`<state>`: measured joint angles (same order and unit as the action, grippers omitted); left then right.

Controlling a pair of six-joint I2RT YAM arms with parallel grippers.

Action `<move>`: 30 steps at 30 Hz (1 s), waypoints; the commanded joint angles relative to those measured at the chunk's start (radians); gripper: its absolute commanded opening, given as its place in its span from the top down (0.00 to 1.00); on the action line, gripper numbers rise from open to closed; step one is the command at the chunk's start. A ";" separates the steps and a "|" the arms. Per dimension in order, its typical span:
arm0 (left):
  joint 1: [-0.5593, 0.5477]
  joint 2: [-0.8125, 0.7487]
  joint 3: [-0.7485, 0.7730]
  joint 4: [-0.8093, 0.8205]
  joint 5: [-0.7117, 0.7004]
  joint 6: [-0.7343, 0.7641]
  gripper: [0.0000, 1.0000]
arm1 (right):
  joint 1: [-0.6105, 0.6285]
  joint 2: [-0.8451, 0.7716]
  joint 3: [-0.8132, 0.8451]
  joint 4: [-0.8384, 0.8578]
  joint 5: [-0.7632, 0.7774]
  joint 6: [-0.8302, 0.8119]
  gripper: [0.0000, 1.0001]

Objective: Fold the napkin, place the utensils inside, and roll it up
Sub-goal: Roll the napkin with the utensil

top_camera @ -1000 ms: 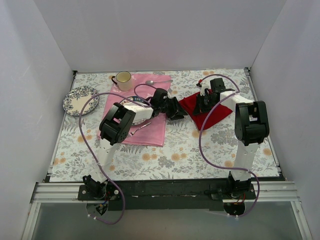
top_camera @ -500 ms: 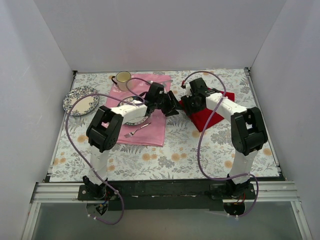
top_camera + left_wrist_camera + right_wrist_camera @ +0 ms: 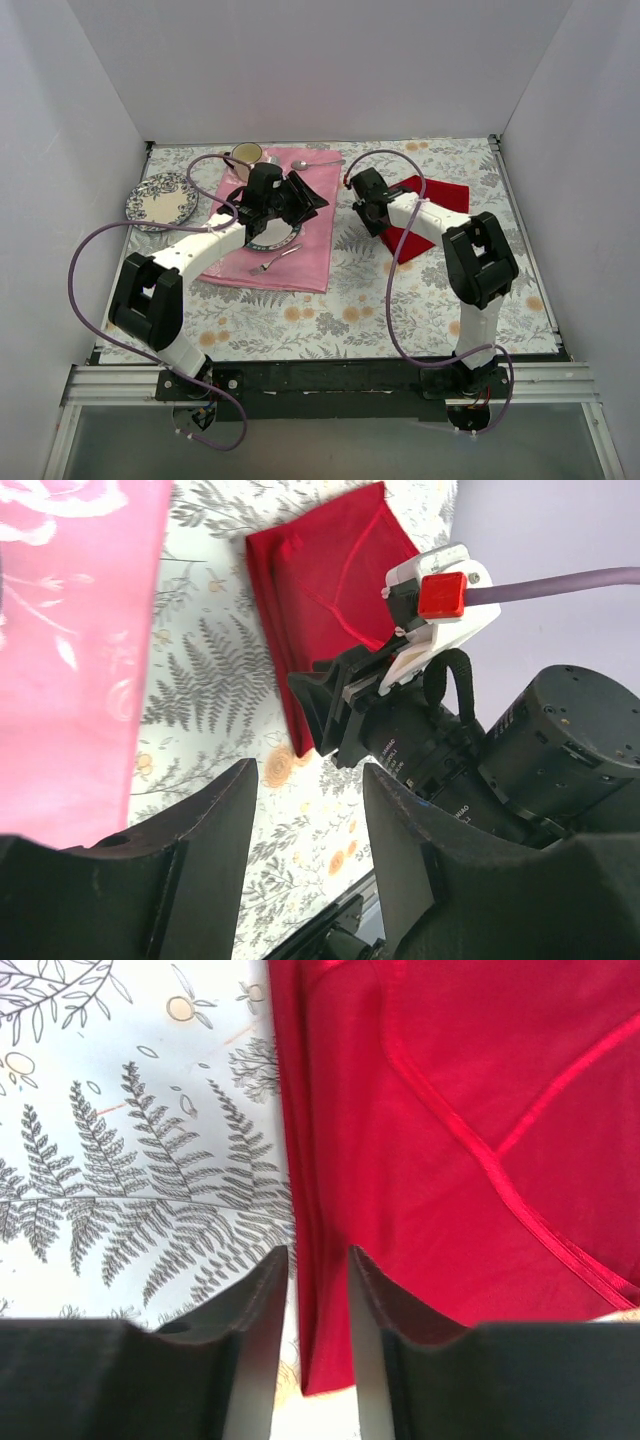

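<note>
The deep red napkin (image 3: 432,198) lies folded on the floral table at the back right, also in the left wrist view (image 3: 328,575) and the right wrist view (image 3: 450,1150). My right gripper (image 3: 368,205) hangs low over its left folded edge; the jaws (image 3: 318,1255) stand a narrow gap apart with the edge showing between them, not pinched. My left gripper (image 3: 306,197) is open and empty (image 3: 310,780), over the pink cloth's right side, apart from the napkin. The spoon with the dark patterned handle is not in view.
A pale pink cloth (image 3: 295,262) holds a small plate (image 3: 272,240) under my left arm and an all-silver fork (image 3: 273,262). An all-silver spoon (image 3: 318,163) and a cream mug (image 3: 245,155) sit at the back. A patterned plate (image 3: 160,198) lies at the far left.
My left arm has swung left and back, away from the napkin. My right gripper has stayed near the napkin's left edge.
</note>
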<state>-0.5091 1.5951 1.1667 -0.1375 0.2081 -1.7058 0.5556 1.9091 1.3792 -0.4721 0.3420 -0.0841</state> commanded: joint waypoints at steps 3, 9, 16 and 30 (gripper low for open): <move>0.021 -0.053 -0.048 -0.036 -0.013 0.014 0.55 | 0.020 0.065 0.063 -0.017 0.048 0.004 0.65; 0.030 -0.049 -0.045 -0.036 0.002 0.020 0.55 | 0.023 0.085 0.061 -0.008 0.078 -0.016 0.59; 0.030 -0.029 -0.048 -0.016 0.025 0.017 0.55 | 0.024 0.100 0.050 0.001 0.101 -0.045 0.58; 0.034 -0.020 -0.061 -0.017 0.020 0.026 0.44 | 0.000 0.127 -0.045 0.084 0.069 -0.032 0.63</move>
<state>-0.4854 1.5951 1.1191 -0.1570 0.2253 -1.6970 0.5682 2.0109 1.3853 -0.4309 0.4217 -0.1234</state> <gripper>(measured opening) 0.535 0.371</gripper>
